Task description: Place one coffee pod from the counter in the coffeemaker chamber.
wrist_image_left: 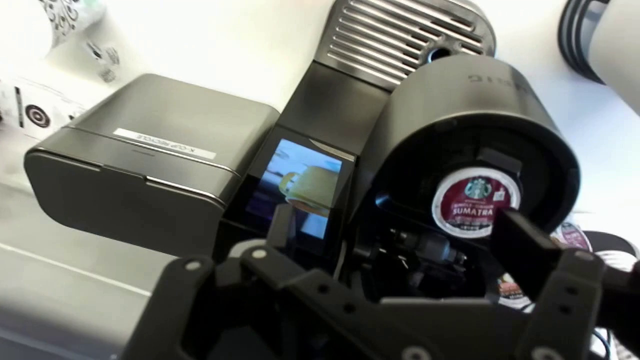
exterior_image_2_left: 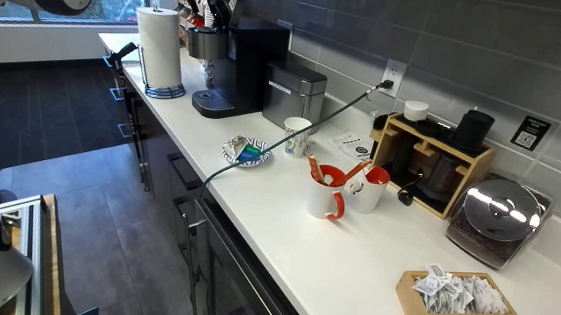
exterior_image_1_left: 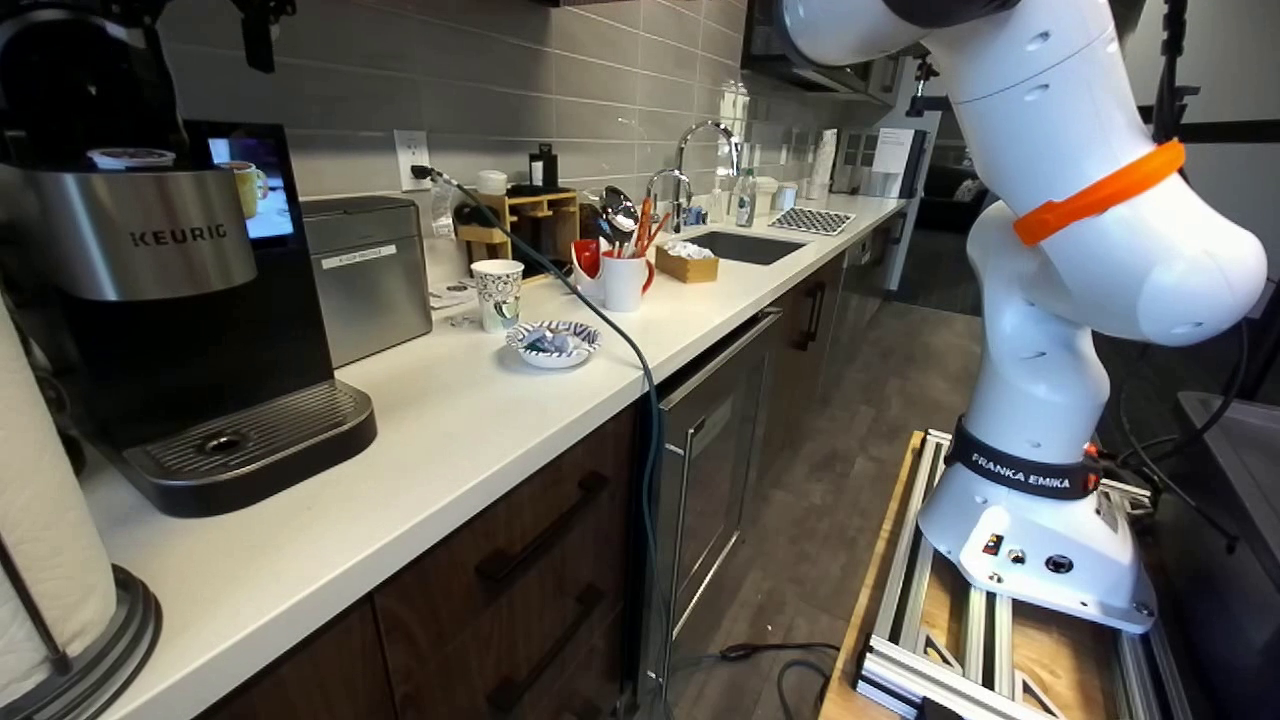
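Note:
A coffee pod with a white rim and dark red lid (wrist_image_left: 475,202) sits in the open coffeemaker chamber (wrist_image_left: 440,145). Its rim also shows above the silver band in an exterior view (exterior_image_1_left: 131,158). The black Keurig coffeemaker (exterior_image_1_left: 200,350) stands on the white counter (exterior_image_1_left: 440,440), and it shows in an exterior view too (exterior_image_2_left: 258,59). My gripper (wrist_image_left: 400,232) is open and empty, with its fingers wide apart above the machine's head. One finger overlaps the pod's edge in the wrist view; contact cannot be told. In an exterior view the gripper (exterior_image_2_left: 204,4) hangs over the chamber.
A grey recycling bin (exterior_image_1_left: 370,275) stands beside the coffeemaker. A paper towel roll (exterior_image_2_left: 159,49) stands on its other side. More pods (wrist_image_left: 572,235) lie beyond the machine. A paper cup (exterior_image_1_left: 498,295), a patterned bowl (exterior_image_1_left: 553,343) and a cable (exterior_image_2_left: 288,137) are farther along.

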Controlling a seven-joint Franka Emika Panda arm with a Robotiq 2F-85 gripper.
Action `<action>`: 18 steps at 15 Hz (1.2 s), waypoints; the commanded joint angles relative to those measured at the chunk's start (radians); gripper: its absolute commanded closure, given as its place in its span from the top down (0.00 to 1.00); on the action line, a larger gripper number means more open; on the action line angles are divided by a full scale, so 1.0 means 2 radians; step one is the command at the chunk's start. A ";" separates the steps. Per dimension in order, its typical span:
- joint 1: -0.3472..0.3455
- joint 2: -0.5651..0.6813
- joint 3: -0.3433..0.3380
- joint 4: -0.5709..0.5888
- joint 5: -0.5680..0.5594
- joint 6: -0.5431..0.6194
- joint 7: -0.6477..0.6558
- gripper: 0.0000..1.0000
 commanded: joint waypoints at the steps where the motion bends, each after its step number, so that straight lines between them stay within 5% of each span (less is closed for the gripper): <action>1: -0.007 -0.005 0.002 -0.003 0.002 0.004 -0.003 1.00; 6: -0.007 -0.005 0.000 -0.005 0.002 0.001 -0.005 1.00; 18: -0.169 -0.203 -0.005 -0.215 0.107 -0.040 -0.047 1.00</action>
